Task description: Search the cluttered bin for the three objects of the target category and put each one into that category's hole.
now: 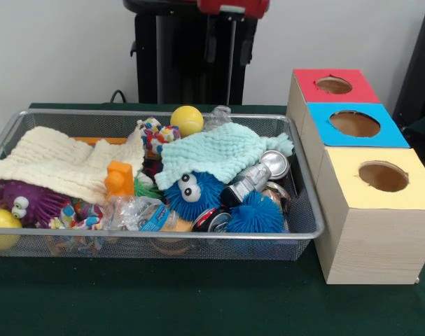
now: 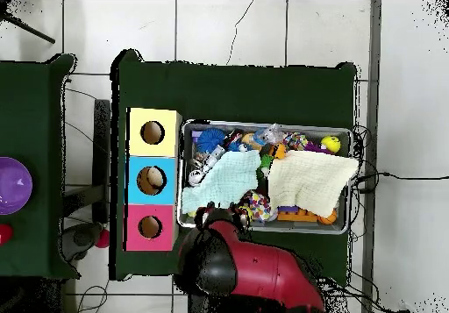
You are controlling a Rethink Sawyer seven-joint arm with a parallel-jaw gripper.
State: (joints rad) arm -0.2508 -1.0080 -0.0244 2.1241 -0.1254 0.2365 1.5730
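The wire-mesh bin (image 1: pixel 156 236) stands on the green table, full of clutter; it also shows in the overhead view (image 2: pixel 263 124). A cream cloth (image 1: pixel 58 162) and a mint cloth (image 1: pixel 223 150) cover much of it. No plush animal shows plainly; the tiger and the pale yellow one are hidden. The red-faced hole (image 1: pixel 334 85) is the farthest of the three boxes right of the bin, and is nearest the robot in the overhead view (image 2: pixel 150 227). The gripper (image 2: pixel 221 213) hangs drawn back over the bin's robot-side rim, holding nothing that I can see.
In the bin lie blue puffer balls (image 1: pixel 191 194), a purple puffer ball (image 1: pixel 26 203), yellow balls (image 1: pixel 187 120), cans (image 1: pixel 272 166), an orange block (image 1: pixel 118 178) and a crumpled plastic bottle (image 1: pixel 138 213). The blue-faced hole (image 1: pixel 354 124) adjoins the red one, and the yellow-faced hole (image 1: pixel 384 176) adjoins the blue one.
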